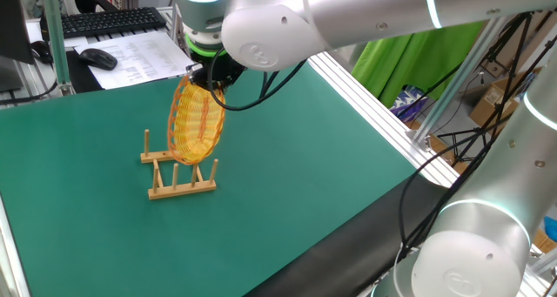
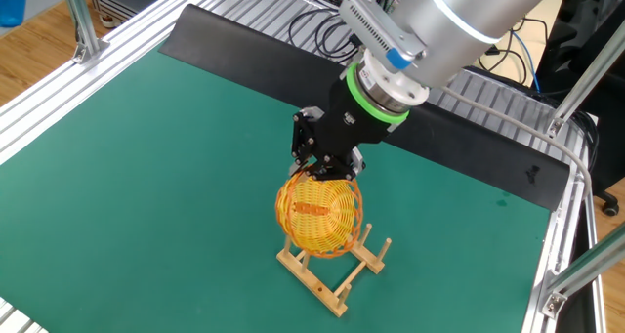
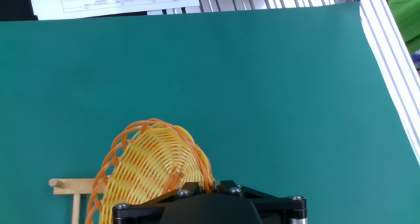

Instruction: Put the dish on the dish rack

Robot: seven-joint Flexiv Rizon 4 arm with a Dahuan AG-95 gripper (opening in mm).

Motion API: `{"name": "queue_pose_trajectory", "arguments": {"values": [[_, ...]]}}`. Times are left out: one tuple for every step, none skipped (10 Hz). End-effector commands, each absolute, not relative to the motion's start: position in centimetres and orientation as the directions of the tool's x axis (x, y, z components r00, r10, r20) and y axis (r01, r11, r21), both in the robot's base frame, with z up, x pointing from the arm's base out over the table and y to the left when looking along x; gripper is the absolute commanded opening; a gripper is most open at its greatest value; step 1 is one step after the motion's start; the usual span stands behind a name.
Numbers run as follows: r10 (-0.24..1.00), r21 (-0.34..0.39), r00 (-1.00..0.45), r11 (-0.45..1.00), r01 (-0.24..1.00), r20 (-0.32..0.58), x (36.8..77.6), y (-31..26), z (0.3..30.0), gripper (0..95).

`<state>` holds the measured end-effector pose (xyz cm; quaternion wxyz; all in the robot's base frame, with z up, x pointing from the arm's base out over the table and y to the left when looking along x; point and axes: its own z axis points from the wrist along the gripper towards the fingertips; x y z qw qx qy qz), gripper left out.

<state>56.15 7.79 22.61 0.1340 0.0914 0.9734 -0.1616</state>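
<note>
The dish, a yellow-orange woven wicker plate, stands on edge with its lower rim down among the pegs of the light-wood dish rack on the green mat. In the other fixed view its hollow face with the reddish centre streak shows as the dish above the dish rack. My gripper is directly over it, shut on the dish's top rim. In the hand view the dish fills the lower left, its rim pinched at my gripper; a rail of the dish rack pokes out at left.
A keyboard, a mouse and printed papers lie beyond the mat's far edge. Aluminium frame rails border the mat on the right. Cables hang behind the black strip in the other fixed view.
</note>
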Motion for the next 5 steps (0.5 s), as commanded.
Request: {"name": "queue_pose_trajectory", "arguments": {"values": [[0.144,-0.289,-0.945,0.929,0.231,-0.293,55.86,8.05,22.31,0.0],[0.148,-0.288,-0.944,0.928,0.235,-0.295,55.53,8.3,21.9,0.0],[0.149,-0.287,-0.944,0.928,0.237,-0.295,55.44,8.37,21.78,0.0],[0.144,-0.29,-0.945,0.929,0.232,-0.294,55.3,8.51,21.44,0.0],[0.141,-0.292,-0.945,0.928,0.231,-0.297,55.31,8.54,21.37,0.0]]}}
